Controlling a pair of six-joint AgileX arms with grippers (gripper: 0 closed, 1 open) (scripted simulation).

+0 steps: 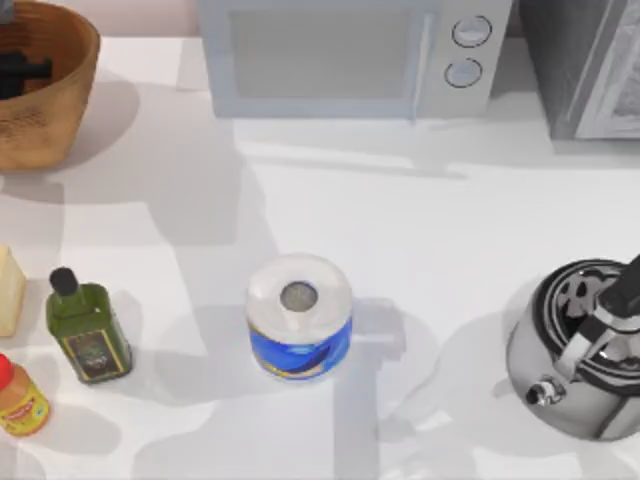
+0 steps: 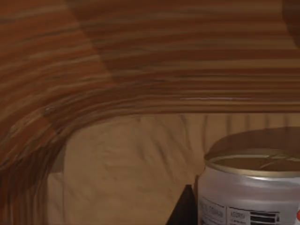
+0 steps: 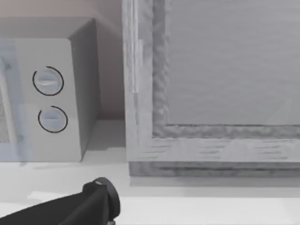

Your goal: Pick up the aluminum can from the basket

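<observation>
Apparently only partway: reaches with left gripper [image 1: 22, 70] down into the basket [image 1: 70, 100] at the table's far left, close beside the aluminum can [image 2: 251, 192], which stands upright on the basket floor. Cannot tell if clamped or apart. Leaves the lift to do. Has right arm [image 1: 630, 285] parked over the kettle [image 1: 570, 365].

a rendered kitchen counter: a white worktop [image 1: 420, 220] with a microwave [image 1: 345, 55] with two round dials at the back, and beside it, at the right, a grey framed appliance or cabinet [image 1: 590, 65]. a shiny metal kettle [image 1: 580, 350] stands at the right, a green oil bottle [image 1: 88, 328], a small orange red-capped bottle [image 1: 18, 395], a paper roll [image 1: 299, 315] and a wicker basket [image 1: 55, 110] elsewhere
</observation>
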